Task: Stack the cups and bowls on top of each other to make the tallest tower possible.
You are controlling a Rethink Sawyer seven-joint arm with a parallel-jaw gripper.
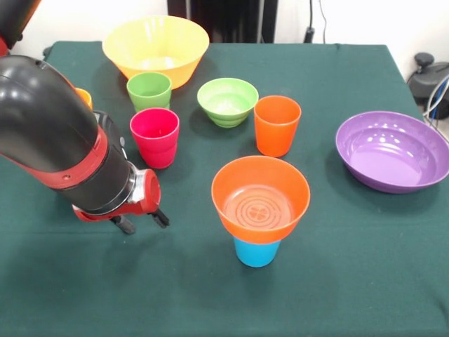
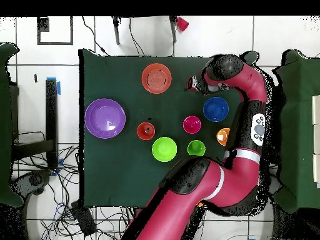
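1. Orange bowl [image 1: 260, 199] sits upright on an upright light blue cup [image 1: 255, 251], forming a two-piece tower [image 2: 156, 77] near the table's front edge in the front view.
2. Gripper [image 1: 142, 222] hangs low over the green tablecloth [image 1: 337, 281], to the tower's left in the front view and well apart from it; its two dark fingertips [image 1: 161, 218] stand a little apart and hold nothing.
3. Magenta cup [image 1: 155, 136], green cup [image 1: 149, 90], light green bowl [image 1: 227, 101] and orange cup [image 1: 277, 125] stand separately behind the tower.
4. Yellow bowl [image 1: 156, 48] rests at the far edge; purple bowl [image 1: 391, 150] lies at the right.
5. Blue bowl [image 2: 215, 109] shows in the overhead view, beside the arm.
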